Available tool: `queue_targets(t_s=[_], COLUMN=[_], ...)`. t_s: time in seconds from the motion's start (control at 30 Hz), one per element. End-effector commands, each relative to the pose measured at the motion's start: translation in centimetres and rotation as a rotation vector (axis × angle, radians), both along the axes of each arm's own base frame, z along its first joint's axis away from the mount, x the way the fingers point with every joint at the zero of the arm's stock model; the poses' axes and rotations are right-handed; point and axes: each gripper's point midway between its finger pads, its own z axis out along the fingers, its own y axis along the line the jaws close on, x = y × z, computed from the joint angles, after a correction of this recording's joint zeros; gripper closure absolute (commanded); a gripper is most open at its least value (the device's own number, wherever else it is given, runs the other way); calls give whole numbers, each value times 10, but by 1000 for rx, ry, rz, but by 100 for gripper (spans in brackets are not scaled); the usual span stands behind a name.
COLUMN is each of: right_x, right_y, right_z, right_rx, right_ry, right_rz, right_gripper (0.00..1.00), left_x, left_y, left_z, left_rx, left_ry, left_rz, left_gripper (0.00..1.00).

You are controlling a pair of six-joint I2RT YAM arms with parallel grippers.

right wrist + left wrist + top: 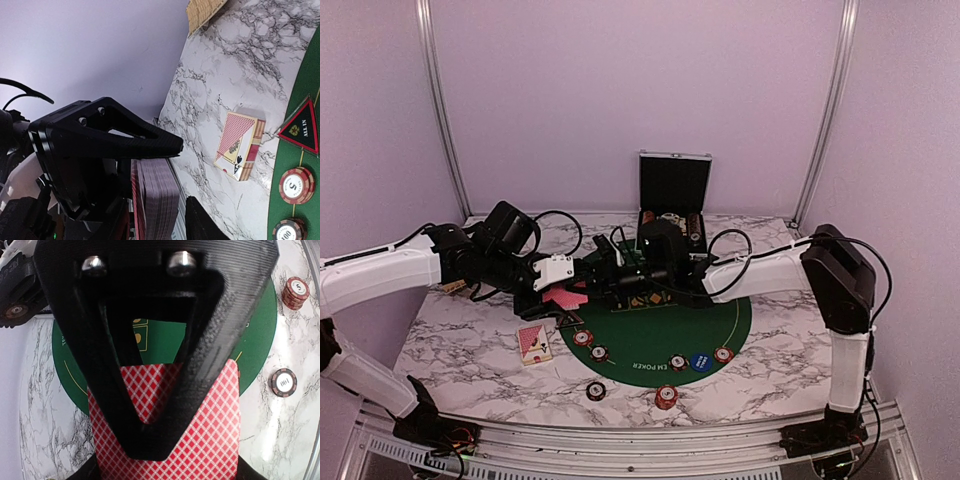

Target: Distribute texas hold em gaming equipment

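The deck of red-backed cards [200,440] is clamped in the left gripper [582,288] above the left edge of the green mat [720,325]. The right gripper [183,172] is spread around the deck's edge, with a gap seen.

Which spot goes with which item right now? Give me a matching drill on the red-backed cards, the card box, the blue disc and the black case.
Items:
1. red-backed cards
2. card box
3. blue disc
4. black case

Places:
A. standing open at the far side of the table
B. on the green mat, near its front rim
C. pinched in the left claw
D. flat on the bare marble, left of the mat

Pairs: 1-C, 2-D, 3-B, 4-A.
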Motion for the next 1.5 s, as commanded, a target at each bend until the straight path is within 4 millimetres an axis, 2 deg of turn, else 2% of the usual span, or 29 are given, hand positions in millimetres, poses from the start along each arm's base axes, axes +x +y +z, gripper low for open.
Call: queue_targets(t_s=[0.0, 0.1, 0.2, 0.53, 0.6, 0.77, 0.9, 1.03, 1.23, 1.47], right_x=[-1, 0, 0, 3, 2, 2, 4, 4, 2, 0], right_y=[-6, -7, -8, -18, -19, -18, -17, -8, 5, 17], right_z=[22, 25, 26, 20, 19, 11, 6, 9, 11, -3], right_rx=[30, 27, 24, -8, -11, -19, -18, 3, 18, 10], right_ry=[-29, -34, -40, -41, -38, -27, -15, -15, -14, 21], right_rz=[3, 0, 2, -8, -5, -5, -10, -3, 10, 18], right_gripper=[67, 77, 82, 86, 81, 62, 54, 45, 37, 35], left_x=[0, 1, 2, 1, 1, 1, 1, 1, 2, 5], left_y=[5, 6, 7, 9, 9, 8, 7, 6, 6, 2], left_z=[9, 8, 8, 8, 8, 10, 10, 10, 8, 12], left_rx=[-19, -13, -12, -10, -11, -8, -8, -10, 4, -6], left_ry=[-20, -23, -24, -21, -18, -17, -10, 2, 8, 7], left_rz=[17, 23, 26, 29, 27, 22, 20, 20, 20, 25], left_gripper=[83, 84, 84, 87, 88, 91, 92, 93, 94, 95])
